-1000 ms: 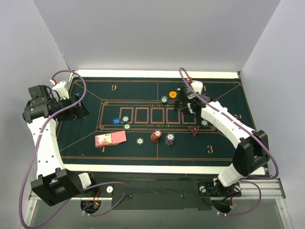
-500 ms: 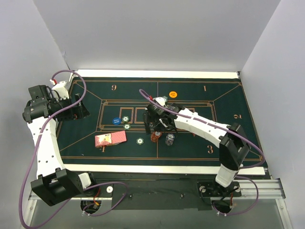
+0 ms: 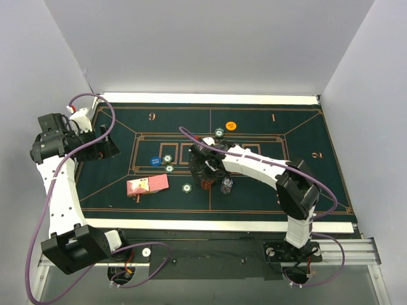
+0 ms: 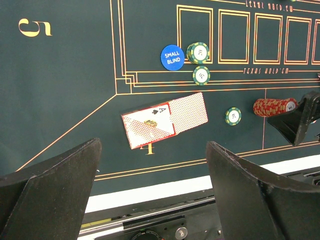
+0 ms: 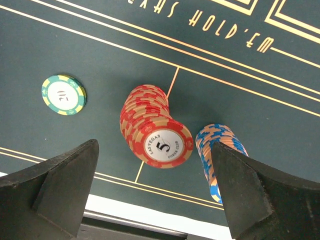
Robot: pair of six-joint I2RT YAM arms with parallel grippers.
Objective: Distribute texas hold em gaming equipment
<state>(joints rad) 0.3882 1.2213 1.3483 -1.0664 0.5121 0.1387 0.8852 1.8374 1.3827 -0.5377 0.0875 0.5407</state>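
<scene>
The red chip stack (image 5: 156, 134) leans slightly, with a blue-orange stack (image 5: 217, 155) just beside it and a lone green chip (image 5: 63, 94) near its other side. Above it the right claw (image 5: 154, 150) hangs wide apart and empty. It would probably do best centred on the red stack, lowered straight and closing low, clear of the neighbour.

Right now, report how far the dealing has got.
Done: round blue small-blind disc and green striped chips are placed. In hand: right hand, open, hovers over the red striped chip stack, gripping nothing. Left: that stack, the blue-striped stack and the pink-backed card deck are undealt.
</scene>
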